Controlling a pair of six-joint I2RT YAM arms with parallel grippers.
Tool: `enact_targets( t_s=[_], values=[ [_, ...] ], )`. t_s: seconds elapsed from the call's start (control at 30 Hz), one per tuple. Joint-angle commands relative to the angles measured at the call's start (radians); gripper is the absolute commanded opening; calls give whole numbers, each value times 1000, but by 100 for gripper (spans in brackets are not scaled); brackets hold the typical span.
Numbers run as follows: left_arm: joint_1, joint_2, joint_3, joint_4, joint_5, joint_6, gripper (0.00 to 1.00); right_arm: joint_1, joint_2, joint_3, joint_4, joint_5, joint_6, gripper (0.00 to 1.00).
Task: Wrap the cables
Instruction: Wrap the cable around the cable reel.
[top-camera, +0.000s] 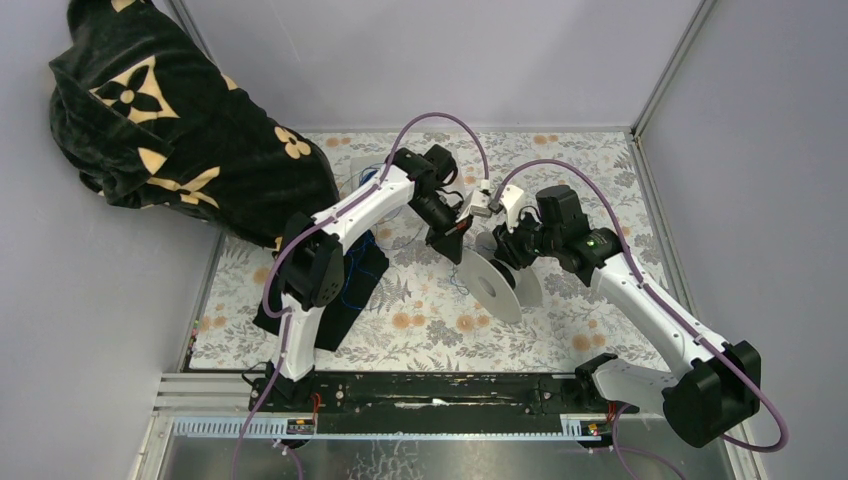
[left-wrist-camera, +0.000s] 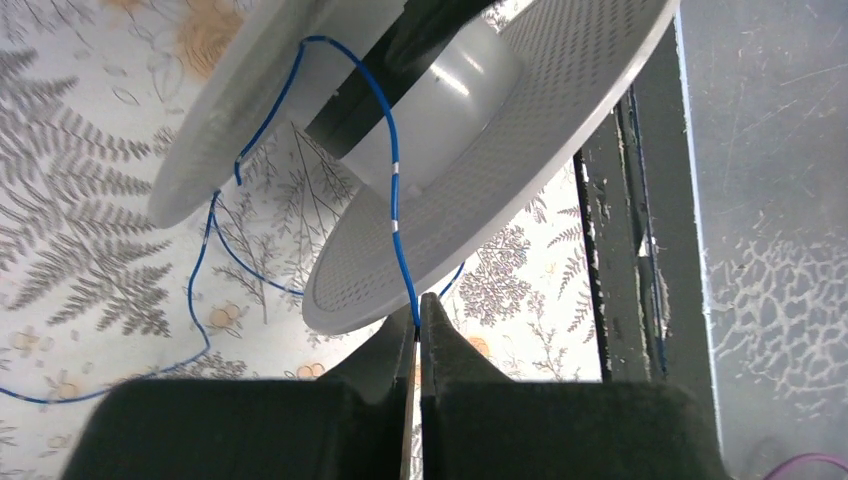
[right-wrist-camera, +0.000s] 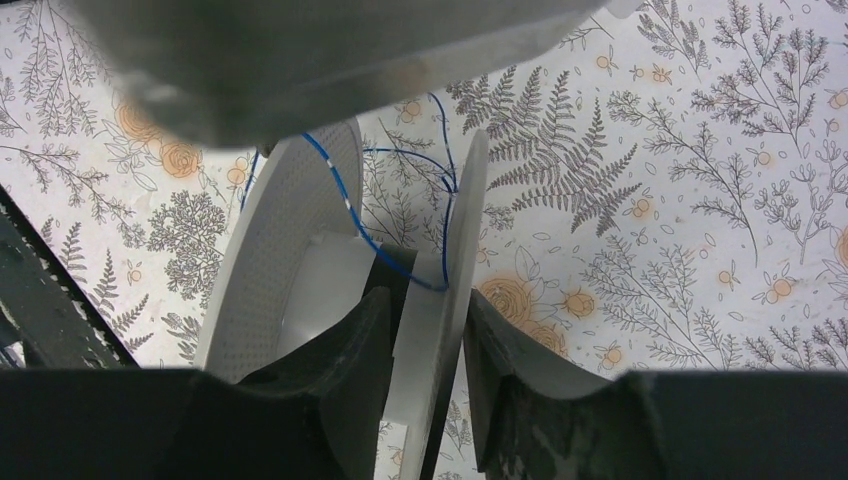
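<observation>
A white spool (top-camera: 500, 285) stands on its edge on the floral table cover, between the two arms. My left gripper (left-wrist-camera: 419, 300) is shut on a thin blue cable (left-wrist-camera: 393, 180). That cable runs up from the fingertips over the spool's hub (left-wrist-camera: 450, 90), then trails off onto the cover at the left. In the top view the left gripper (top-camera: 447, 240) hangs just above and left of the spool. My right gripper (right-wrist-camera: 428, 293) straddles one spool flange (right-wrist-camera: 452, 230) with its jaws apart and small gaps beside the flange. Blue cable (right-wrist-camera: 345, 205) crosses between the flanges.
A black garment with beige flower marks (top-camera: 180, 140) is heaped at the back left. A black cloth (top-camera: 345, 290) lies under the left arm. A black rail (top-camera: 440, 390) runs along the near edge. Grey walls close in the table at the back and right.
</observation>
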Motion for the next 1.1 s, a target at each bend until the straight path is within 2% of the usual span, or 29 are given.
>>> enact_targets(
  t_s=[0.0, 0.17, 0.4, 0.43, 0.57, 0.67, 0.8, 1.07],
  values=[
    [-14, -31, 74, 9, -19, 67, 0, 6, -10, 60, -15, 32, 20, 42],
    [-22, -27, 98, -14, -36, 80, 0, 5, -31, 76, -71, 100, 7, 54],
    [-23, -31, 95, -16, -51, 76, 0, 4, -111, 68, -206, 203, -33, 55],
    [-23, -33, 95, -16, -53, 75, 0, 4, -125, 63, -219, 215, -34, 52],
    [-24, -40, 99, -17, -48, 80, 0, 5, -164, 52, -224, 226, -35, 23],
    [-29, -42, 119, -35, -19, 89, 0, 5, -162, 47, -206, 198, -34, 11],
    [-48, -47, 145, -56, 19, 98, 0, 6, -141, 47, -162, 151, -29, 4],
    [-76, -27, 160, -56, 74, 100, 0, 5, -76, 60, -77, 93, 19, 0]
  ],
)
